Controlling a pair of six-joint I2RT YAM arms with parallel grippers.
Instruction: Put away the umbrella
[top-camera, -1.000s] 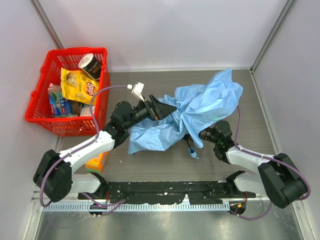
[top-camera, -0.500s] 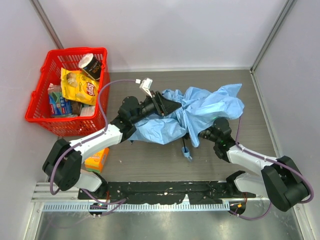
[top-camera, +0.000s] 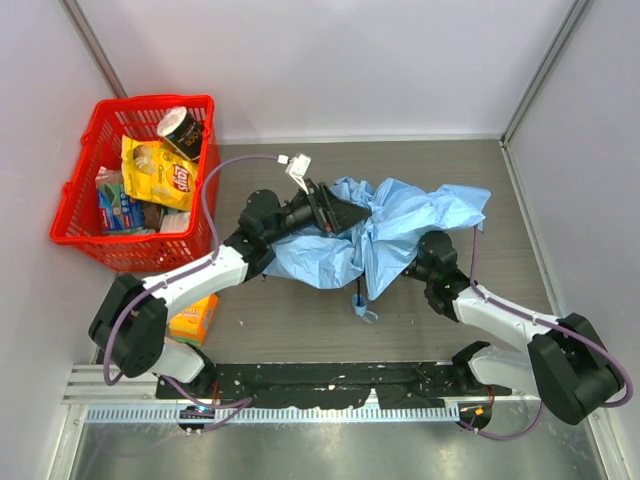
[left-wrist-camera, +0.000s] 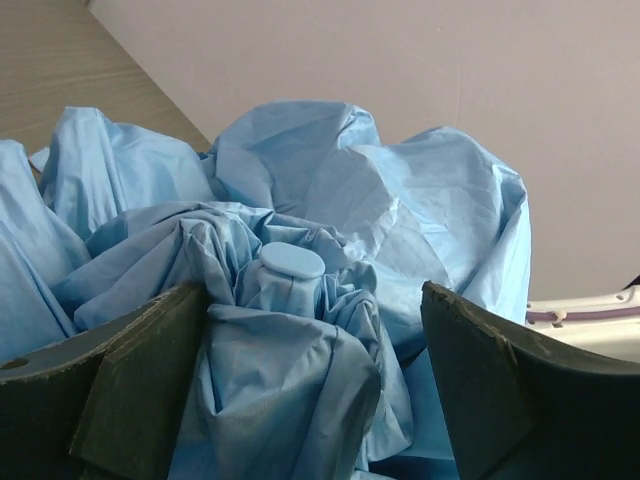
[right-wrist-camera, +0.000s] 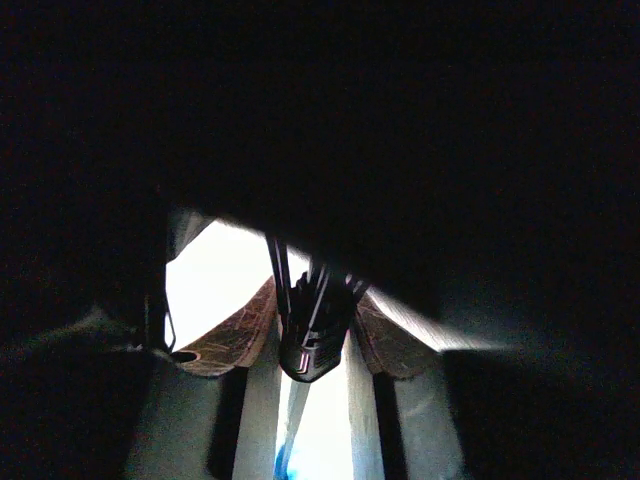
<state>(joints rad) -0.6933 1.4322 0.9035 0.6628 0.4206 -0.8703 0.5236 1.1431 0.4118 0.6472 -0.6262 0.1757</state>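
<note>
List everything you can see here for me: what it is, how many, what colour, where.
light sky-blue fabric folding umbrella: one, pale blue, crumpled mid-table
blue strap loop: one, blue, at the umbrella's near edge
red plastic mesh basket: one, red, far left corner
yellow snack bag: one, yellow, in the basket
round black-and-white tub: one, at the basket's far side
blue-green packets: count unclear, in the basket
orange carton: one, orange, beside the left arm
grey-brown wooden table: one, under everything
left claw: one, black, open around bunched cloth
right claw: one, under the cloth, closed on the umbrella's black part
</note>
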